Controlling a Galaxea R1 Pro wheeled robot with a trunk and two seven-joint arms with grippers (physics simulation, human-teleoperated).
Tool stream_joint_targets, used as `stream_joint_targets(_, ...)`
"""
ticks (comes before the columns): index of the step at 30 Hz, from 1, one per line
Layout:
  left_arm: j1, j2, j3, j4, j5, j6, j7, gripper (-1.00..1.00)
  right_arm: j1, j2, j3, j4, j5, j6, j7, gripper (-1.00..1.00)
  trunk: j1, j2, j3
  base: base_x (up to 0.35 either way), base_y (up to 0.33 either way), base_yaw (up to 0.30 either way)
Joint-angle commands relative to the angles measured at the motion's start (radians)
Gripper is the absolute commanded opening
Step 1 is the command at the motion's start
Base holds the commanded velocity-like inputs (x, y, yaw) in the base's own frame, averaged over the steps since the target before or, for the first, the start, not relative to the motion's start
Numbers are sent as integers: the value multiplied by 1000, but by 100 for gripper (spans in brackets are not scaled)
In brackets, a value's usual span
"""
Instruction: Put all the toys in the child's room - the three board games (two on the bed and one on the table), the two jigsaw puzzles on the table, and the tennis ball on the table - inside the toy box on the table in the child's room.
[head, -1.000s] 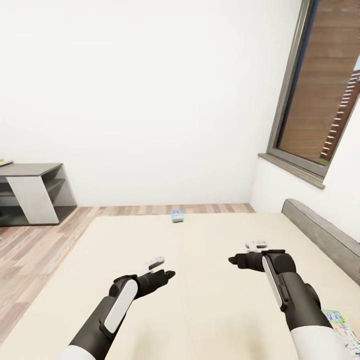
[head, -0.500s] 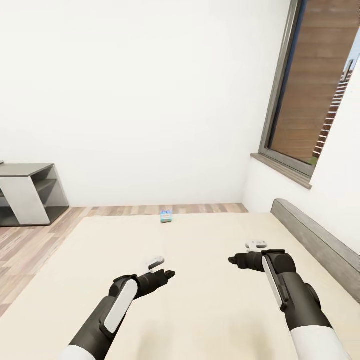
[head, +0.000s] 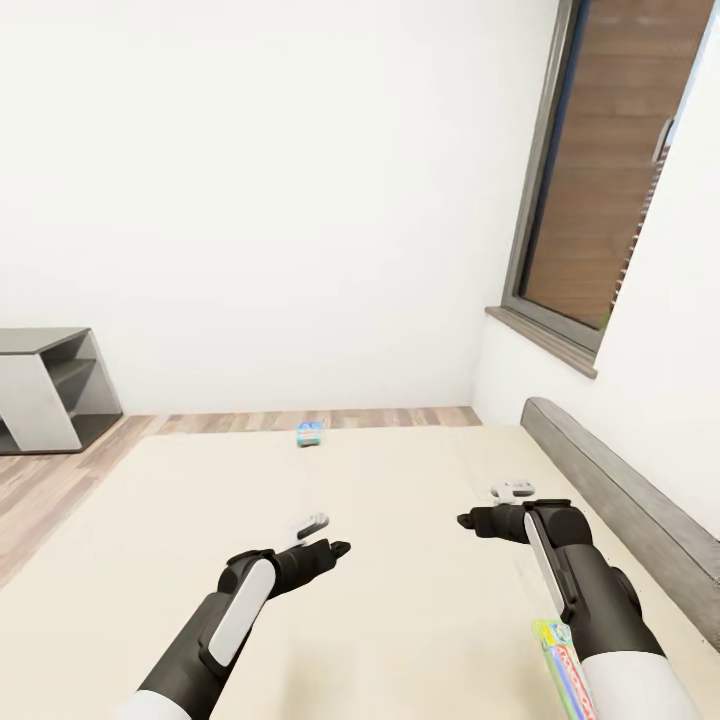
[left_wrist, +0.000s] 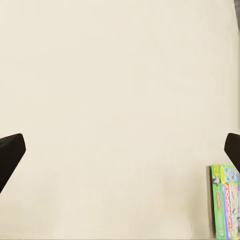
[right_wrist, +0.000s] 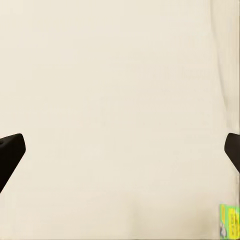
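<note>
View has swung right across the bed (head: 420, 620), both grippers spread wide and empty, blue board game (head: 310, 434) far off, Monopoly box (left_wrist: 226, 200) nearest to grab.

The bed (head: 400, 500) is plain cream, with a grey headboard (head: 620, 500). A small blue box (head: 310, 434) sits at 12 o'clock. A green, yellow and red box (head: 560, 668) peeks out at 5 o'clock. The floor (head: 60, 480) is striped brown wood. The wall (head: 280, 200) is white. The shelf (head: 50, 385) is grey. Both arms are black and white.
</note>
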Motion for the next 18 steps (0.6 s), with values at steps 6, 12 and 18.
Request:
stream_joint_targets(6, -1, 0, -1, -1, 11, 3, 9, 100, -1, 0, -1, -1, 11, 3, 10, 100, 0, -1, -1, 0, -267, 0)
stream_joint_targets(12, -1, 0, -1, -1, 11, 3, 9, 100, -1, 0, -1, -1, 11, 3, 10, 100, 0, -1, -1, 0, -268, 0)
stream_joint_targets(18, 0, 0, -1, -1, 11, 3, 9, 100, -1, 0, -1, -1, 11, 3, 10, 100, 0, -1, -1, 0, -268, 0)
